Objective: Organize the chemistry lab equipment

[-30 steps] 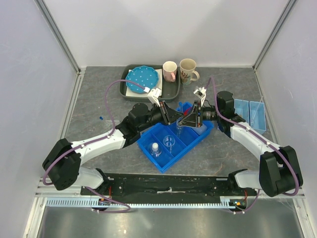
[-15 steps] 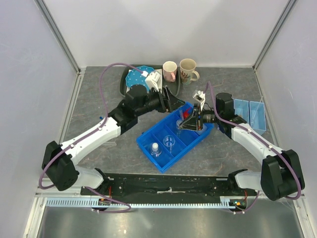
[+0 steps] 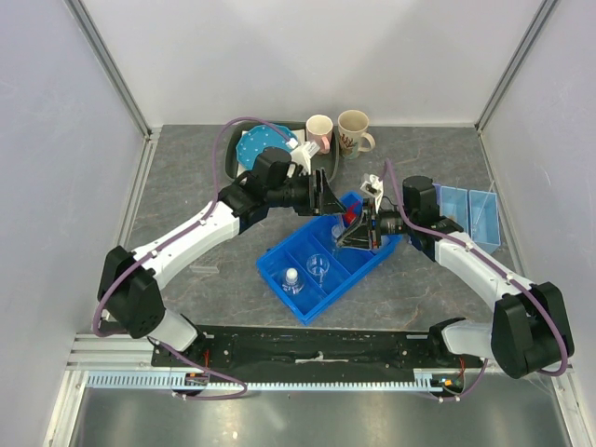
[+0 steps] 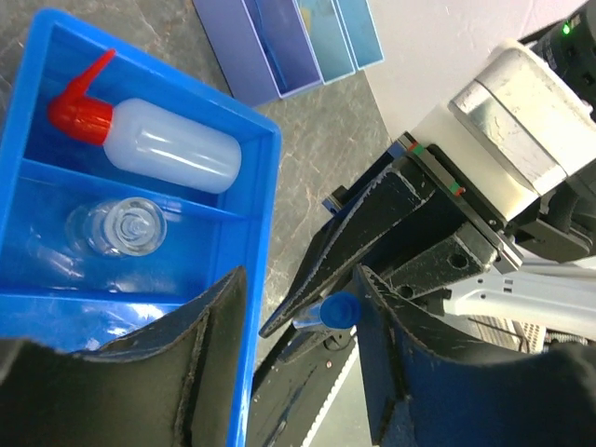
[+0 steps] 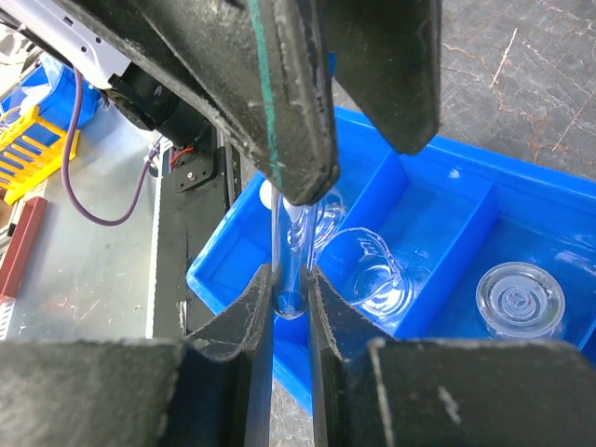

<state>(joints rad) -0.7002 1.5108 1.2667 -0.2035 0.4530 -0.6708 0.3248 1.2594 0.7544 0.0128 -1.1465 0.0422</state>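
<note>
the right gripper [image 5: 289,279] is clamped on a thin clear glass tube [image 5: 277,237], held above the blue divided plastic bin [image 3: 326,300], likely for handing over to the left gripper; a white squeeze bottle with red nozzle [image 4: 172,149] lies inside. the left gripper [image 4: 298,317] is closing its jaws around the tube's blue end. grey stone-patterned tabletop [image 3: 177,177], white walls [image 3: 307,56].

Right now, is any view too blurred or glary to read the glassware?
Top external: evenly lit, sharp, though glassware in the blue tray looks tiny. Left wrist: squeeze bottle crisp, own fingers dark and soft. Right wrist: blurred fingers crowd the frame; glass tube and beaker readable.
</note>
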